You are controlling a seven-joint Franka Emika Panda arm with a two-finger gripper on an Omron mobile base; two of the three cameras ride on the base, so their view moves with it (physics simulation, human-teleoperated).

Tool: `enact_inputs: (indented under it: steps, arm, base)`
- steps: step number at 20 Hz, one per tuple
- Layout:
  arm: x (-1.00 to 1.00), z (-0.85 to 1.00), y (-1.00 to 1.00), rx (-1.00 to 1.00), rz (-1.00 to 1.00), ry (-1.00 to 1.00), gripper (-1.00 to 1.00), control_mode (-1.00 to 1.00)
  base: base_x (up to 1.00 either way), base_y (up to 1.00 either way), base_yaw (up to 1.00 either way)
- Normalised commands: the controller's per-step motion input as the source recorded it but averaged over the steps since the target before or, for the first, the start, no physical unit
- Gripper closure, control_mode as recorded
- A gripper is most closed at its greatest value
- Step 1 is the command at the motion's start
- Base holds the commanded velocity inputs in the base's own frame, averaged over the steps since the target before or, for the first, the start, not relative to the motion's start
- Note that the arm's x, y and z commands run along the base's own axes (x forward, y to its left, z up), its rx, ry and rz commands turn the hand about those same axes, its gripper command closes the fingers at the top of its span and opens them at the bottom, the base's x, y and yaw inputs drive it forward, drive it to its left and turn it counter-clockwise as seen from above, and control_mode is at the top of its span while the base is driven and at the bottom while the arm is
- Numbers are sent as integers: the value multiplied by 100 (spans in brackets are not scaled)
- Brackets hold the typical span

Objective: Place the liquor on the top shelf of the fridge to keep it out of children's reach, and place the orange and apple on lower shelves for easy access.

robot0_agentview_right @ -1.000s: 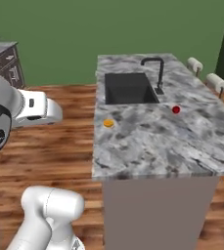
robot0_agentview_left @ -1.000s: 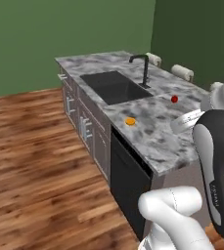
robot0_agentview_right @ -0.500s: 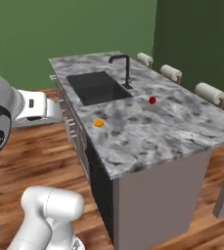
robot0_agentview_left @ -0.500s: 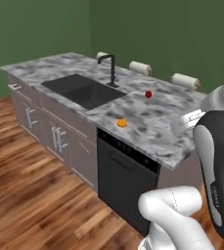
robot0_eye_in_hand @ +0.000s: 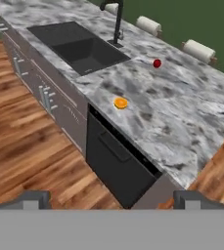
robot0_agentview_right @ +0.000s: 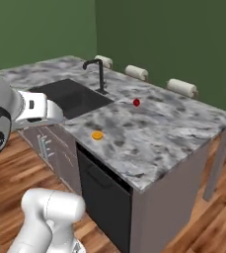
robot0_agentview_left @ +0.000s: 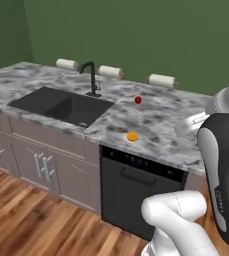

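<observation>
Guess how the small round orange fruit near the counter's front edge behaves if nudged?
The small round orange fruit looks flat and disc-like, so it would probably slide. It sits close to the front edge of the grey marbled counter, so a push could send it off. Likely light and firm.

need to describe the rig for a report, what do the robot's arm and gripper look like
The arm is made of rounded glossy white shells with a broad dark panel along one link bearing small pale lettering. The gripper ends in two small dark grey blocky finger tips. No loose cables show.
</observation>
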Motion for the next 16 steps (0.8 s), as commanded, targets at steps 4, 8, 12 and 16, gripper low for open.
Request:
enact_inputs:
  steps: [4, 8, 12, 16]
  arm:
    - [0, 0, 0, 0, 0, 0, -100, 100]
    - [0, 0, 0, 0, 0, 0, -100, 100]
    - [0, 0, 0, 0, 0, 0, -100, 100]
    - [0, 0, 0, 0, 0, 0, -100, 100]
  base:
    - [26, 97, -54]
    - [26, 94, -54]
    - [25, 83, -53]
    - [22, 67, -52]
